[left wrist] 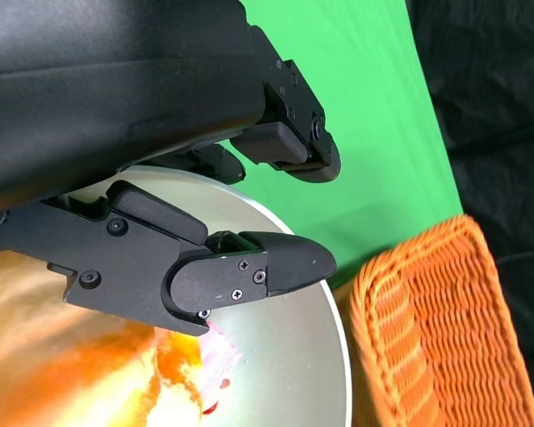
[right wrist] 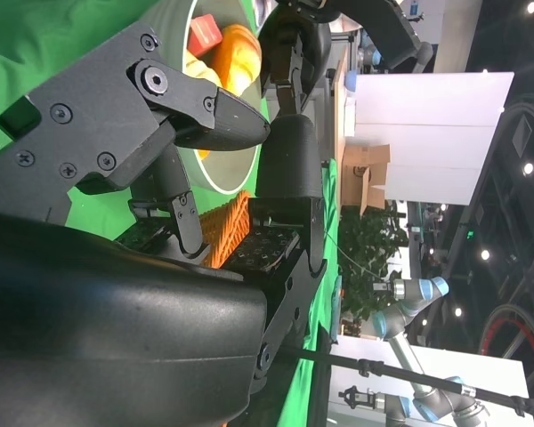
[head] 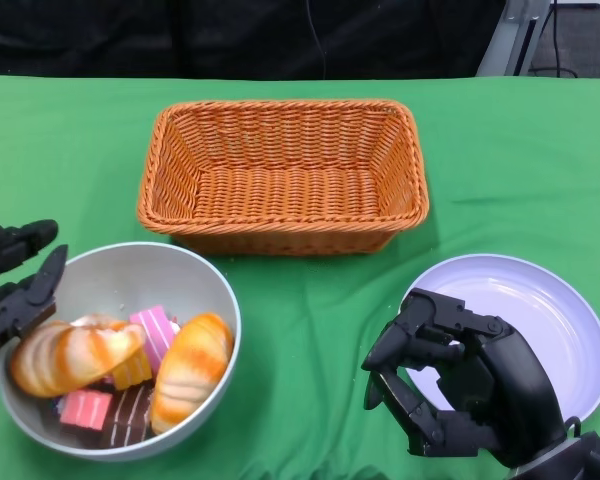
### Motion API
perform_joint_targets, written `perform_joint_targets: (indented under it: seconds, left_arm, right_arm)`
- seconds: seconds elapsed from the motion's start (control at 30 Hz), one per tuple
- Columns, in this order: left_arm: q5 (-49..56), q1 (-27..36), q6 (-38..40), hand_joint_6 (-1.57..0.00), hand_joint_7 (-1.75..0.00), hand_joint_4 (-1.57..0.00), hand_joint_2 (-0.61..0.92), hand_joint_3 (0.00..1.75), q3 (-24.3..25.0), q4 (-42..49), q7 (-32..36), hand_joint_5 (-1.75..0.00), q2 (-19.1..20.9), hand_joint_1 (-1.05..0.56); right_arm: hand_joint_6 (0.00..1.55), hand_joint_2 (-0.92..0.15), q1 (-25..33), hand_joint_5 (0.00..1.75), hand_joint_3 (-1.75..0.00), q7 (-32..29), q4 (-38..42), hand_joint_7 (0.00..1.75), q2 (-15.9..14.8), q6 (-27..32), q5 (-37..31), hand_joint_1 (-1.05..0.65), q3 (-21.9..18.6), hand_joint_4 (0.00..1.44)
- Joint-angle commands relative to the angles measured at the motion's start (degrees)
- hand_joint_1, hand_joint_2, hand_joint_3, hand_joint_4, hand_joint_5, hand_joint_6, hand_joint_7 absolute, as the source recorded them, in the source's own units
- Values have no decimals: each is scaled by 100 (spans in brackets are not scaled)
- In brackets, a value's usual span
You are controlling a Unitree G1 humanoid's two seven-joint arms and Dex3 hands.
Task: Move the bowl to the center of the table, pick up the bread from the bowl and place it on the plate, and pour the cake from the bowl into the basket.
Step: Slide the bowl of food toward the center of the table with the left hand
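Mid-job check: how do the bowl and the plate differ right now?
The bowl is deep, grey and full of bread and cake pieces; the plate is shallow, pale and bare. The bowl sits by the left hand, which is open; the plate lies partly behind the right hand, untouched. Both are round, on the green cloth.

So the table's got a bright green cloth (head: 520, 160) over it, a bit wrinkled on the right side. Behind the far edge there's a dark backdrop (head: 230, 35), and a grey metal stand leg (head: 505, 35) pokes in at the far right corner. The right wrist view catches a room past the table: a white panel (right wrist: 427, 133), a cardboard box (right wrist: 367, 173), a leafy plant (right wrist: 369, 258) and a silver-and-blue robot arm (right wrist: 418, 298) under ceiling lights.
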Motion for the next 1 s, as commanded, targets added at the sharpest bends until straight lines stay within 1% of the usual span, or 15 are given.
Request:
perform_joint_targets:
  seconds: [0.03, 0.2, 0.33, 0.63, 0.8, 1.0]
  left_arm:
    - [-76, 204, 293, -46, 0, -41, 92, 63, -52, -253, -157, 0, -38, -60]
    - [-116, 239, 503, -38, 0, -32, 92, 61, -39, -436, -169, 0, -120, -60]
    - [-97, 225, 558, -36, 0, -29, 92, 63, -23, -517, -93, 0, -206, -60]
    - [-74, 167, 602, -27, 0, -24, 92, 66, -27, -520, 51, 0, -432, -59]
    - [-149, 197, 634, -27, 0, -22, 92, 66, 6, -580, 20, 0, -540, -59]
    - [-161, 221, 854, -27, 0, -21, 92, 67, -11, -770, 97, 0, -664, -58]
  right_arm:
    - [76, -46, -19, 153, -102, 4, 40, 116, -17, -73, 15, -19, -17, 79]
    - [77, -46, 9, 154, -102, -7, -9, 115, -21, -28, 5, -20, 3, 79]
    - [77, -46, 35, 154, -102, -35, -55, 116, -34, -6, -24, -21, 31, 79]
    - [76, -45, -2, 153, -106, 77, 69, 116, -33, -160, 71, -16, 37, 78]
    - [77, -44, 3, 153, -106, -12, 52, 117, -4, -163, -31, -17, 57, 79]
    - [77, -43, -6, 152, -107, -15, 91, 117, 6, -206, -24, -17, 79, 79]
